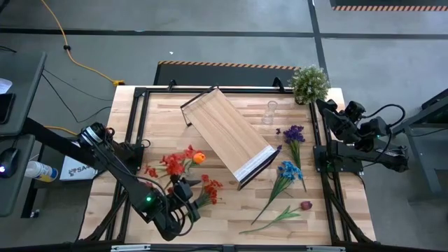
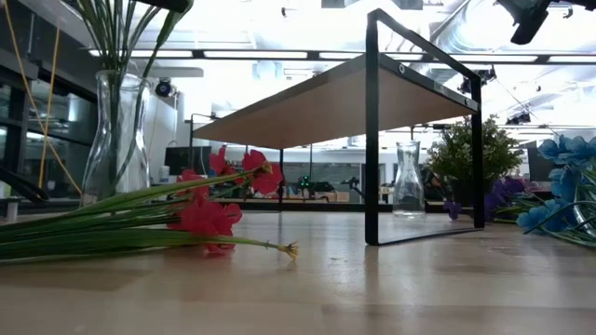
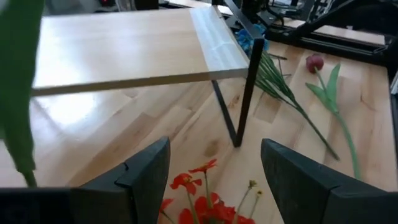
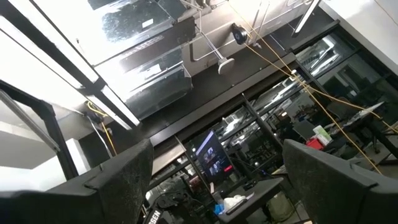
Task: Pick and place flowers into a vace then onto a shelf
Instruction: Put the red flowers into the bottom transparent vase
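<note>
Red flowers [image 1: 171, 164] and an orange one [image 1: 199, 157] stand upright in a glass vase to the left of the shelf [image 1: 224, 129], which stands on its black frame legs. My left gripper [image 3: 214, 146] hovers open above more red blooms [image 3: 199, 205], with nothing between its fingers. In the low view the glass vase [image 2: 116, 130] stands on the table with green stems upright in it. A large green leaf [image 3: 18, 93] shows close beside the left fingers. Purple [image 1: 294, 133], blue [image 1: 288, 171] and dark red [image 1: 306, 205] flowers lie to the shelf's right. My right gripper [image 4: 217, 149] is open, raised at the table's right edge.
A second, empty glass vase [image 1: 269, 112] stands near the far edge beside the shelf. A bushy potted plant [image 1: 308, 82] sits at the far right corner. Black frame rails run along the table's left and right sides. Bare wood shows near the front edge [image 2: 372, 288].
</note>
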Tool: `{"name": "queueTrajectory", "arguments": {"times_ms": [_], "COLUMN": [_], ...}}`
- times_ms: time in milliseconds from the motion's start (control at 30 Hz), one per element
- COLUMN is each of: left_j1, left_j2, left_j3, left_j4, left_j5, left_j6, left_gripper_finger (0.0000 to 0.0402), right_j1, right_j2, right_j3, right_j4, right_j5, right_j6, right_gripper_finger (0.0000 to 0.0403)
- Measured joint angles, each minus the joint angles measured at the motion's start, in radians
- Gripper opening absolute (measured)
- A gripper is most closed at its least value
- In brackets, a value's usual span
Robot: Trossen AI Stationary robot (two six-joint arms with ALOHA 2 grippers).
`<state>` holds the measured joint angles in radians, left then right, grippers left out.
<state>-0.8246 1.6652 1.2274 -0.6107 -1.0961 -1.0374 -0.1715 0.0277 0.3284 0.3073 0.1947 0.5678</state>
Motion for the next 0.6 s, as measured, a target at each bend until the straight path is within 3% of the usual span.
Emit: {"name": "queueTrajectory", "arguments": {"times_ms": [600], "left_j1": [0.008], "left_j2": [-0.021], "left_j3": [0.001], "left_j4": [-0.01], "left_j5": [-0.012], "left_j6": [0.007], "left_gripper_finger": [0.0282], "right_j1": [0.0], "right_j2": [0.0], "right_j3": [0.0], "right_j4": [0.0], "right_j5": [0.005], "right_j6": [-0.011], "right_gripper_finger": [0.0344]}}
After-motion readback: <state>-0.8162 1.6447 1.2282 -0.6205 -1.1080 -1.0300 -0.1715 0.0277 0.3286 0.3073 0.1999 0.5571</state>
